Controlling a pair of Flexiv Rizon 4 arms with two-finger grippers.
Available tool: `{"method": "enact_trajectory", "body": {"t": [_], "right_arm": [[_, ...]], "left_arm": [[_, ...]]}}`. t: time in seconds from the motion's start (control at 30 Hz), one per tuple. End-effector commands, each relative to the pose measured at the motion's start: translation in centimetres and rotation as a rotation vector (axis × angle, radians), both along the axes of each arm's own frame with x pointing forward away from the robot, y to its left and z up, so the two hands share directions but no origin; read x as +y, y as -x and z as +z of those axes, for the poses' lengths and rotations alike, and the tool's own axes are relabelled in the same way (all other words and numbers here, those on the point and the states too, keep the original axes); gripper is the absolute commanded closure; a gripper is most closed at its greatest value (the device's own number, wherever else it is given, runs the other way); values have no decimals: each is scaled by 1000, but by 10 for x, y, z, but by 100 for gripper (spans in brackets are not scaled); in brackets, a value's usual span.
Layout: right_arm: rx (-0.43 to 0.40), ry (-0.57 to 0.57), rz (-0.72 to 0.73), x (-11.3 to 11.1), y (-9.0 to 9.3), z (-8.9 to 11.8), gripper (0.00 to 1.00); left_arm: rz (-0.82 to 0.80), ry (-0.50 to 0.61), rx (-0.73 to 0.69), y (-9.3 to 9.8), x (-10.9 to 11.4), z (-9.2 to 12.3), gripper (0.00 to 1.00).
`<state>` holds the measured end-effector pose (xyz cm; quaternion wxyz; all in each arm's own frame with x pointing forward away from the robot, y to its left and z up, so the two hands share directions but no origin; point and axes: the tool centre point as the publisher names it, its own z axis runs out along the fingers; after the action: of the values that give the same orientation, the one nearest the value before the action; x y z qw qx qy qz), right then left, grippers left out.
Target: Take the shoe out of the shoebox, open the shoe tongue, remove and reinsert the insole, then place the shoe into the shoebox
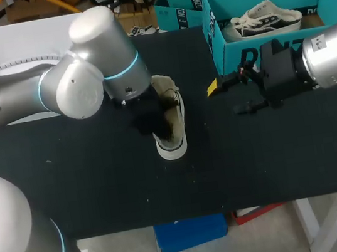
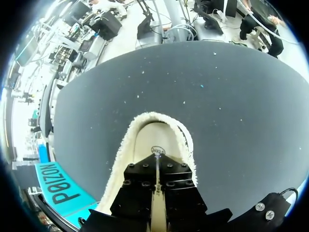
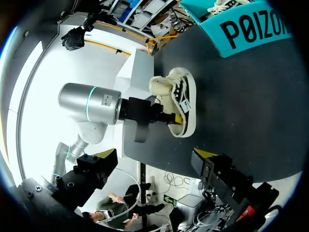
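A cream low-top shoe (image 1: pixel 172 125) with a white toe cap lies on the black table (image 1: pixel 87 176), left of the teal shoebox (image 1: pixel 270 41). My left gripper (image 1: pixel 154 120) is shut, and its black fingers reach down into the shoe's opening. In the left wrist view the fingertips (image 2: pixel 157 162) rest at the printed end of the pale insole (image 2: pixel 153 137), ringed by the fleece lining (image 2: pixel 126 145). My right gripper (image 1: pixel 231 96) hangs open and holds nothing between the shoe and the box. From the right wrist, the shoe (image 3: pixel 183 96) lies well ahead of the open right gripper (image 3: pixel 154 157), with the left gripper (image 3: pixel 166 116) in it.
A second shoe (image 1: pixel 266 17) lies inside the shoebox at the back right. Another teal box (image 1: pixel 179 7) stands behind it. A white box stands at the table's back left corner. The front strip of the table is bare black cloth.
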<state>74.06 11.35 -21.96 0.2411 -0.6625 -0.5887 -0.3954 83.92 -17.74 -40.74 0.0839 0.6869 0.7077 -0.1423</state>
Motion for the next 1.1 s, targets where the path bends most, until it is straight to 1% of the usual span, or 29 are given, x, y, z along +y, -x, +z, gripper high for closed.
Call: {"method": "enact_trajectory", "body": {"t": [0.03,0.1,0.13,0.17,0.2,0.23,0.27,0.37,0.43,0.5,0.53,0.57,0.6,0.63,0.73,0.8,0.87,1.0,1.1], "right_arm": [[0,0,0,0,0,0,0],[0,0,0,0,0,0,0],[0,0,0,0,0,0,0],[0,0,0,0,0,0,0],[0,0,0,0,0,0,0],[0,0,0,0,0,0,0],[0,0,0,0,0,0,0],[0,0,0,0,0,0,0],[0,0,0,0,0,0,0],[0,0,0,0,0,0,0],[0,0,0,0,0,0,0],[0,0,0,0,0,0,0],[0,0,0,0,0,0,0],[0,0,0,0,0,0,0],[0,0,0,0,0,0,0],[0,0,0,0,0,0,0],[0,0,0,0,0,0,0],[0,0,0,0,0,0,0],[0,0,0,0,0,0,0]], "left_arm": [[1,-12,-8,5,9,22,83],[3,-10,-12,5,11,29,82],[3,-10,-12,5,11,29,82],[14,7,-2,3,14,37,83],[19,19,7,3,15,41,85],[28,43,23,2,17,48,96],[37,57,33,0,19,53,100],[70,117,58,-5,24,68,100],[111,177,93,-11,29,78,100],[141,212,109,-17,32,83,100],[188,273,122,-26,37,89,100],[215,309,150,-31,39,92,100],[225,321,157,-33,40,93,100],[264,371,176,-41,44,97,100],[328,456,227,-53,50,103,100],[389,524,262,-65,56,106,100],[443,570,277,-78,60,108,100],[520,621,267,-99,63,108,100],[552,623,250,-111,61,105,100]]}}
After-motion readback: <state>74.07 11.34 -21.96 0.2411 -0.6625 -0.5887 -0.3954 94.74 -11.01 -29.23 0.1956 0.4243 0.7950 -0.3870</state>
